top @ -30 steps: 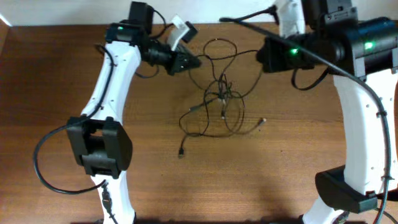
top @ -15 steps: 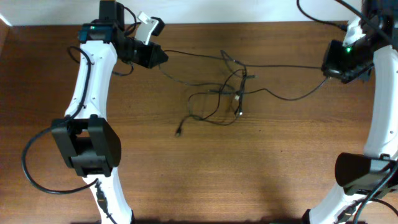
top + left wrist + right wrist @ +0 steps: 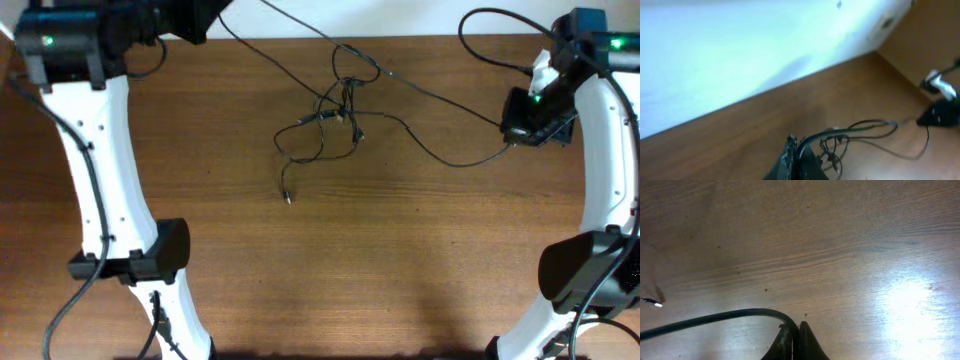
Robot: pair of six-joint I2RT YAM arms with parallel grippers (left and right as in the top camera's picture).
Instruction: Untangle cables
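The left gripper (image 3: 794,150) hangs over the far left corner of the tabletop (image 3: 400,260), its jaws clenched on one strand of the cables (image 3: 340,105). Near the right edge, the right gripper (image 3: 794,332) has its jaws pinched tight on another strand. Both strands run to a knotted bunch at the far middle. One loose plug (image 3: 287,198) trails toward the near side.
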